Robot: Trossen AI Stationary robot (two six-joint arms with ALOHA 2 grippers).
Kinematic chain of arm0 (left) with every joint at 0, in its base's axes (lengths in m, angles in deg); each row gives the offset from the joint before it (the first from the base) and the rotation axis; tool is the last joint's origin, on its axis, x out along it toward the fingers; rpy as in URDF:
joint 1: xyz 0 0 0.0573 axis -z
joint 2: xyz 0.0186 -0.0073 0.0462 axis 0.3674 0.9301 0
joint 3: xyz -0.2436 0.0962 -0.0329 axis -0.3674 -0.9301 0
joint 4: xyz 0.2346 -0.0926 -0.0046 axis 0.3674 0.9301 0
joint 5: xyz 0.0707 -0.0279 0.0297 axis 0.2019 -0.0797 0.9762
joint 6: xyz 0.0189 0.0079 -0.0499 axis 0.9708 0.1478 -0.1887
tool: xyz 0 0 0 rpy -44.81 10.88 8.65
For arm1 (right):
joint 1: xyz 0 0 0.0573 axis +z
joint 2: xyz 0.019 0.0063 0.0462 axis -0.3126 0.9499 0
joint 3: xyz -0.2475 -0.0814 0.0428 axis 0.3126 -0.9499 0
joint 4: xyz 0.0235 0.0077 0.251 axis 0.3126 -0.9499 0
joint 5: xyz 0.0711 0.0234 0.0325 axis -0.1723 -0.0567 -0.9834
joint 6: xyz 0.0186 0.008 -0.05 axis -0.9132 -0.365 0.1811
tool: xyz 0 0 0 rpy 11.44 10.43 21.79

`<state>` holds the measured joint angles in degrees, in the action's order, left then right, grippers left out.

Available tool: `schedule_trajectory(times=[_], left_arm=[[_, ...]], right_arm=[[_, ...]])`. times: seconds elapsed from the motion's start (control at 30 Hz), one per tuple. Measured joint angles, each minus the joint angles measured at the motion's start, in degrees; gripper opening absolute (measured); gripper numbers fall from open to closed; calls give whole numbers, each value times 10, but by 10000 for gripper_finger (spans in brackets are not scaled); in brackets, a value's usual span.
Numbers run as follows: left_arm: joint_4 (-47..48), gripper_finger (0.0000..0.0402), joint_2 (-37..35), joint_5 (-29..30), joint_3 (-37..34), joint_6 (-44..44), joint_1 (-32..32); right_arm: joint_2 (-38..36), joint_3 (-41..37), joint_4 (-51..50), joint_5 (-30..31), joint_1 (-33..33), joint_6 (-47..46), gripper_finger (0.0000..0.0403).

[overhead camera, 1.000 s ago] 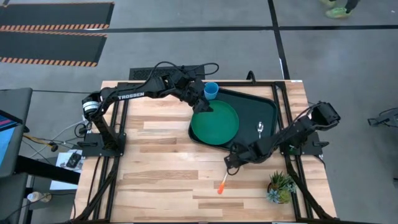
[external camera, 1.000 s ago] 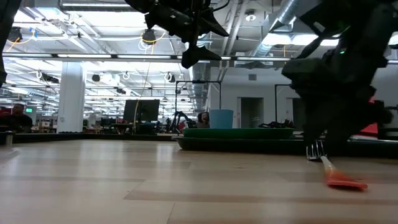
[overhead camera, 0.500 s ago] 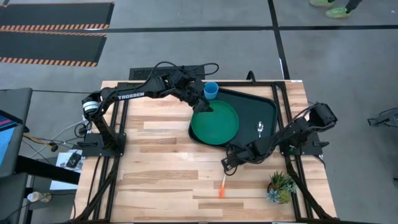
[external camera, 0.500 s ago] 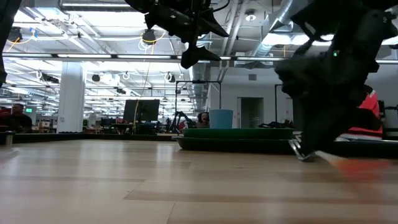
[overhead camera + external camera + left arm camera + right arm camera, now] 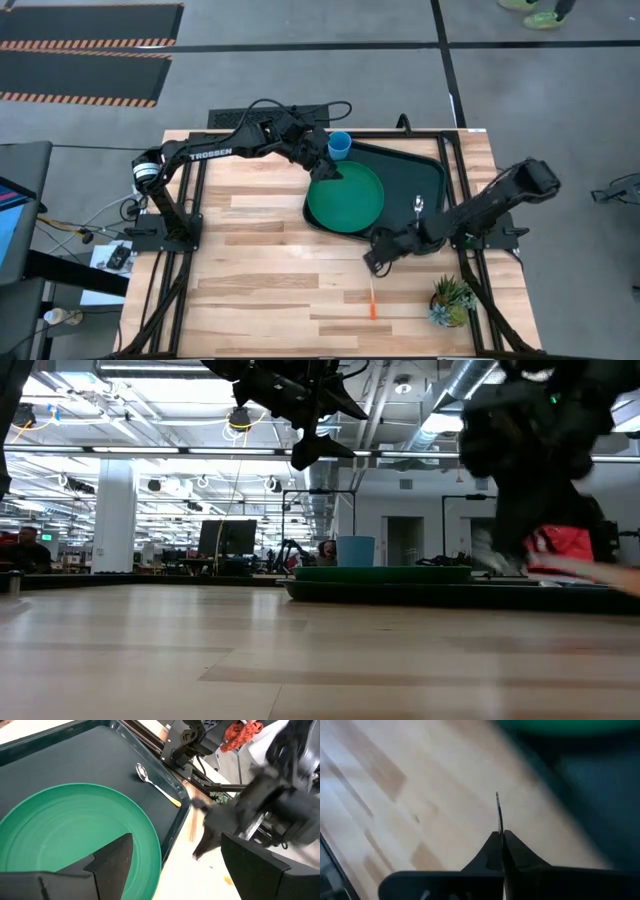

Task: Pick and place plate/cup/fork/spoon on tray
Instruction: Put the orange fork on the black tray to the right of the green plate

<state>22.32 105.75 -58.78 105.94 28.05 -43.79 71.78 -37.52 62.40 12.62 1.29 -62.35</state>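
Observation:
On the dark tray [image 5: 422,168] lie the green plate [image 5: 346,195], the blue cup [image 5: 339,146] at its far left corner and the spoon [image 5: 418,207] by its right rim. My left gripper [image 5: 322,165] hangs open above the plate's far left rim, next to the cup. Just in front of the tray's near rim, my right gripper [image 5: 377,264] is shut on the fork [image 5: 372,298]. The fork runs from the gripper toward the table's near edge, orange handle nearest that edge. My right gripper pinches the fork's metal head end [image 5: 498,810] between its two shut fingers, slanting down from the table's right. A thin strip of metal sticks out past the fingertips. The handle [image 5: 372,312] trails toward the near edge. Whether it still rests on the table I cannot tell.
A small potted plant [image 5: 450,300] stands near the table's front right corner, close to the fork's handle. Bare wood [image 5: 260,270] stretches left of the right gripper. Black frame rails [image 5: 470,240] run along the table's right side.
My right gripper has shut over the fork's head, then risen and shifted a little toward the table's right edge. The fork has swung from slanting toward the left to pointing straight at the near edge, and has moved right with the gripper.

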Motion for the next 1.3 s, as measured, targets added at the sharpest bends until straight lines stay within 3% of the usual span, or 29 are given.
schedule_trajectory(times=[0.2, 0.3, 0.4, 0.6, 0.8, 1.1, 1.3], left_arm=[[-2, 284, 0, 5, 0, 0, 0], [-1, 284, 0, 14, 0, -1, 0], [-1, 284, 0, 16, 0, -2, 0], [-4, 284, 0, 31, 0, -6, 0], [-7, 284, 0, 45, 0, -16, 0], [-7, 284, 0, 54, 0, -29, 0], [-7, 284, 0, 59, 0, -33, 0]], right_arm=[[-160, -20, -81, 119, -53, 61, 2], [-255, -65, -129, 158, -86, 71, 2], [-345, -125, -114, 173, -121, 106, 1], [-477, -224, -113, 110, -234, 179, 1], [-539, -257, -107, 20, -360, 271, 1], [-532, -260, -106, -134, -554, 398, 0], [-493, -260, -91, -200, -612, 419, 0]])
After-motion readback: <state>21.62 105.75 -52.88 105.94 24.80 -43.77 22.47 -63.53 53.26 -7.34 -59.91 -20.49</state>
